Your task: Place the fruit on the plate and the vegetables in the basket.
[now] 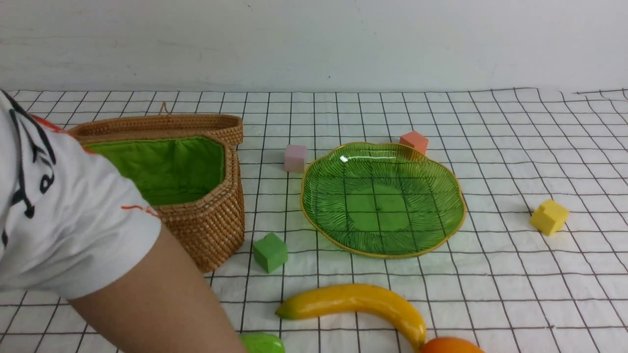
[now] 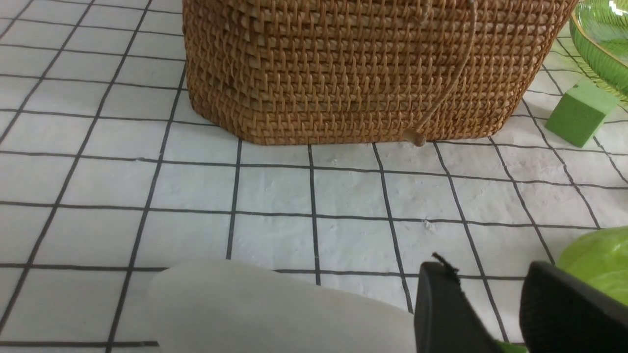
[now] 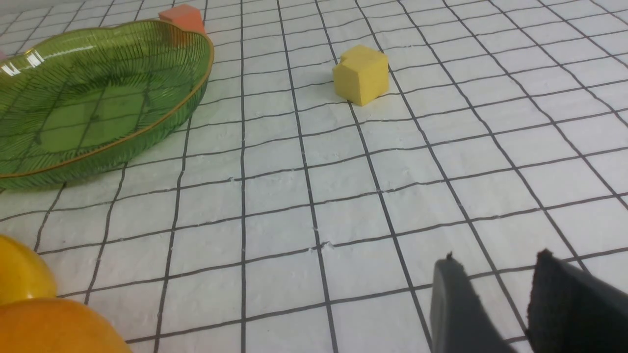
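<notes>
The wicker basket [image 1: 211, 220] stands open at the left, its green lining bare; its wall shows at the top of the left wrist view [image 2: 368, 68]. The green glass plate [image 1: 382, 206] lies empty at the centre and also shows in the right wrist view [image 3: 98, 98]. The yellow banana [image 1: 358, 301] and the orange mango [image 1: 449, 345] lie near the front edge. A green cucumber [image 1: 262, 343] lies left of them. My left gripper [image 2: 485, 274] is open, low over the cloth, with the cucumber [image 2: 596, 260] beside it and a smooth white oblong, likely the radish [image 2: 270, 309], on its other side. My right gripper [image 3: 495, 264] is open and empty. Carrot and mangosteen are out of view.
A person's arm in a white sleeve [image 1: 73, 220] reaches across the front left and hides part of the basket. Foam cubes lie about: green [image 1: 270, 251], pink [image 1: 295, 158], orange [image 1: 414, 141], yellow [image 1: 549, 216]. A checked white cloth covers the table.
</notes>
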